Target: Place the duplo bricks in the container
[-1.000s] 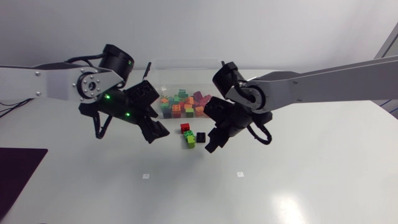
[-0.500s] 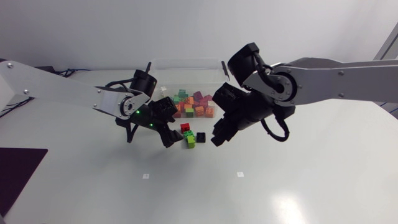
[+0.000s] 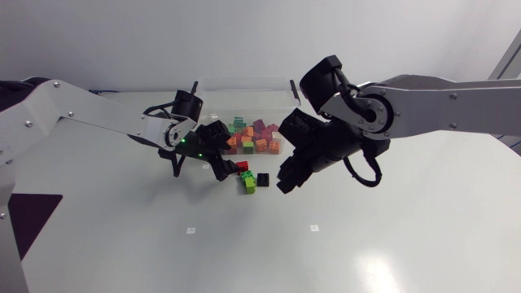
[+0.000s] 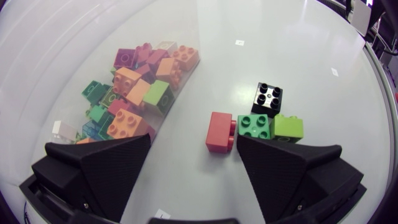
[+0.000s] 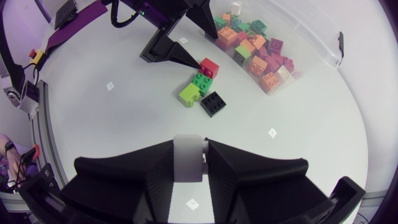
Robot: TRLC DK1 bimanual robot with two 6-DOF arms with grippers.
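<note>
Several loose duplo bricks lie in a cluster on the white table: a red one [image 3: 242,167] [image 4: 218,132] [image 5: 209,66], a dark green one [image 3: 248,177] [image 4: 254,126] [image 5: 201,81], a lime one [image 3: 249,186] [image 4: 288,127] [image 5: 189,94] and a black one [image 3: 262,178] [image 4: 267,98] [image 5: 212,103]. My left gripper [image 3: 225,167] [image 4: 193,149] is open and low, with the red brick just ahead of its fingertips. My right gripper [image 3: 285,181] [image 5: 188,163] hovers to the right of the cluster, shut on a small white brick [image 5: 188,158]. Behind the cluster stands the clear container [image 3: 244,80] [image 4: 74,74] [image 5: 323,46], holding several coloured bricks.
The container's long wall runs close beside my left gripper. Small white markers [image 3: 190,230] [image 3: 314,227] sit on the table nearer the front. A dark mat [image 3: 24,216] lies at the table's left edge.
My left gripper has dropped and moved right, up to the red brick. My right arm rose slightly a second ago, still gripping the white brick, and has hardly moved since.
</note>
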